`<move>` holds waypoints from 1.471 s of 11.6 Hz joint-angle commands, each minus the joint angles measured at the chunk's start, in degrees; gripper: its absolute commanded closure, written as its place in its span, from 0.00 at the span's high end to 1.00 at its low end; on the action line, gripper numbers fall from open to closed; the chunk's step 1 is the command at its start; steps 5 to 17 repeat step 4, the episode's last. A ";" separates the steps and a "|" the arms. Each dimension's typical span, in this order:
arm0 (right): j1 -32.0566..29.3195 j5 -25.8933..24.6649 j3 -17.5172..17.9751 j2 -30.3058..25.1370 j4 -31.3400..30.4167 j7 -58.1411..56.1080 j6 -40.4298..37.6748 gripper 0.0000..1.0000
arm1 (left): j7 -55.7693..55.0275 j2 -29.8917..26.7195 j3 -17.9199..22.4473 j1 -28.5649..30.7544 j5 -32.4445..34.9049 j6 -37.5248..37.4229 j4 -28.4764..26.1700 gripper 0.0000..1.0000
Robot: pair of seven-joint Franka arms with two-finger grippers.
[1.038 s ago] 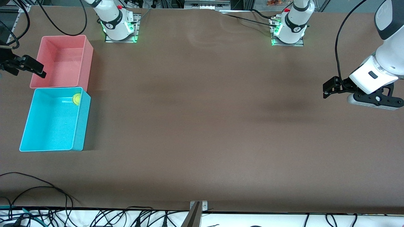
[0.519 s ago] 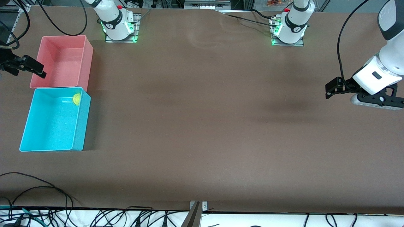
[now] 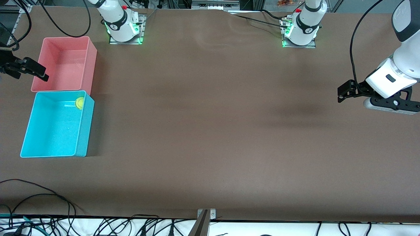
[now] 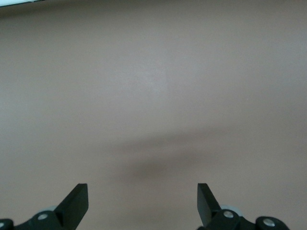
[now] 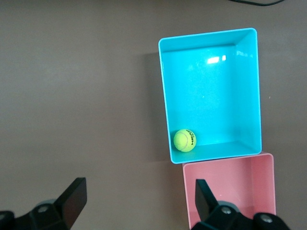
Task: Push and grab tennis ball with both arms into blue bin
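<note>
1. The right gripper [image 3: 39,72] hangs in the air at the right arm's end of the table, just over the edge of the pink bin [image 3: 90,65]. Its two fingers are spread wide and there is nothing between them. It has not moved in the last second.
2. The pink bin is empty. It touches the blue bin [image 3: 87,124], which sits nearer to the front camera.
3. The tennis ball [image 3: 79,103] is inside the blue bin. It rests on the bin floor in the corner next to the pink bin, on the side that faces the middle of the table. It has stayed in that same spot, so it is done rolling.
4. The middle of the brown table [image 3: 210,131] has nothing on it but soft shadows.
5. The left gripper [image 3: 344,91] is up over bare table at the left arm's end, well apart from the bins. Its fingers are wide apart too, and it holds nothing. This arm is the only thing that changed: it pulled back a little toward the table's edge, then nearly stopped.
6. I think this means the job is finished. The ball is where it should be, both grippers have let go, and the arms are just backing off to rest.
</note>
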 commanded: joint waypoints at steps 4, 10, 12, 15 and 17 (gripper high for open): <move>-0.27 1.08 0.07 0.77 1.80 -0.13 -1.18 1.00 | -0.57 -0.34 -0.40 0.15 0.26 -0.91 0.16 1.00; -0.27 1.08 0.07 0.77 1.80 -0.13 -1.18 1.00 | -0.57 -0.34 -0.40 0.15 0.26 -0.91 0.16 1.00; -0.27 1.08 0.07 0.77 1.80 -0.13 -1.18 1.00 | -0.57 -0.34 -0.40 0.15 0.26 -0.91 0.16 1.00; -0.27 1.08 0.07 0.77 1.80 -0.13 -1.18 1.00 | -0.57 -0.34 -0.40 0.15 0.26 -0.91 0.16 1.00; -0.27 1.08 0.07 0.77 1.80 -0.13 -1.18 1.00 | -0.57 -0.34 -0.40 0.15 0.26 -0.91 0.16 1.00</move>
